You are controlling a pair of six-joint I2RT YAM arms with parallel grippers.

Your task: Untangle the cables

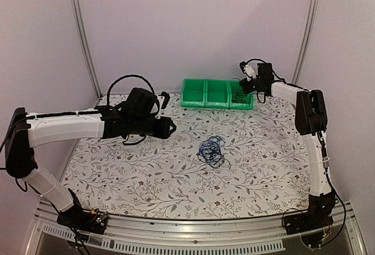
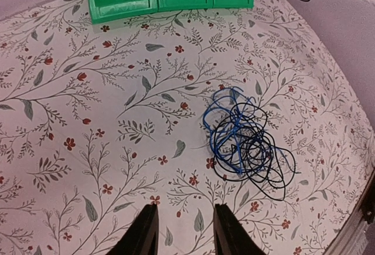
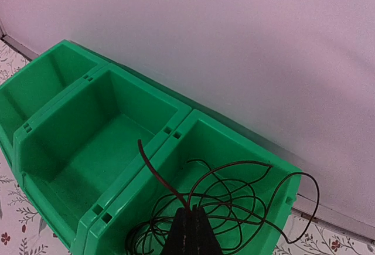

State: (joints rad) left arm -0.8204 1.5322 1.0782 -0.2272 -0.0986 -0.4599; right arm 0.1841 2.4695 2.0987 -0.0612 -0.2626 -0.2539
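A loose tangle of thin blue and black cables [image 1: 211, 151] lies on the flowered table; it also shows in the left wrist view [image 2: 246, 140]. My left gripper [image 2: 185, 211] is open and empty, hovering left of and short of the tangle. My right gripper [image 3: 192, 210] is shut on a thin black cable [image 3: 234, 199], whose loops hang into the right compartment of the green bin [image 3: 246, 143]. In the top view the right gripper [image 1: 246, 85] is over that bin compartment [image 1: 241, 98].
The green bin [image 1: 217, 94] has three compartments and stands at the table's far edge against the back wall. The left and middle compartments [image 3: 99, 143] hold nothing. Metal frame posts [image 1: 85, 38] rise at the back corners.
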